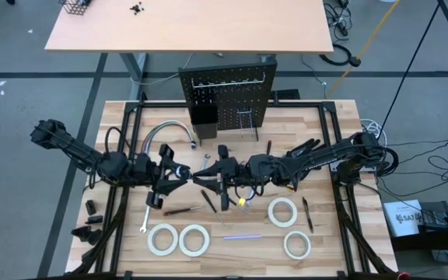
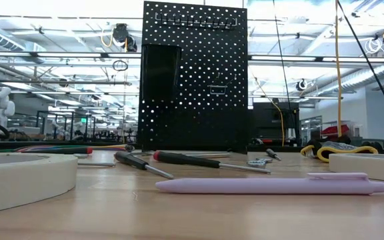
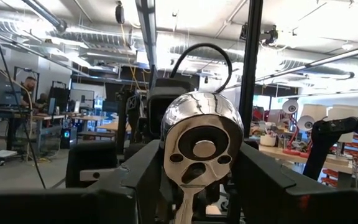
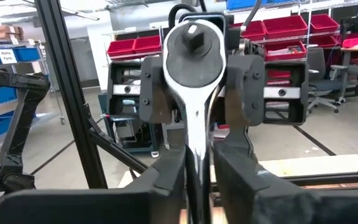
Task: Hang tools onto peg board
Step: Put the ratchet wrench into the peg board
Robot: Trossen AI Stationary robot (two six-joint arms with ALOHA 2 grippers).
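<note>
The peg board stands upright at the far edge of the table, and the small black bin hanging on its face is the only container here; from above I can't tell whether anything sits inside it. A wire hook hangs beside the bin with no tool on it.

Just in front of the peg board, both arms stretch in high from either side and meet over the middle of the table. Between them is the ratchet, lifted off the wood. The left gripper has its fingers on either side of the ratchet's round chrome head. The right gripper faces it, with the ratchet's shaft running between its fingers; whether those fingers press the shaft or stand just clear of it, I cannot tell.

Farther from the peg board lie four white tape rolls, a wrench, screwdrivers and a pale purple pen.
</note>
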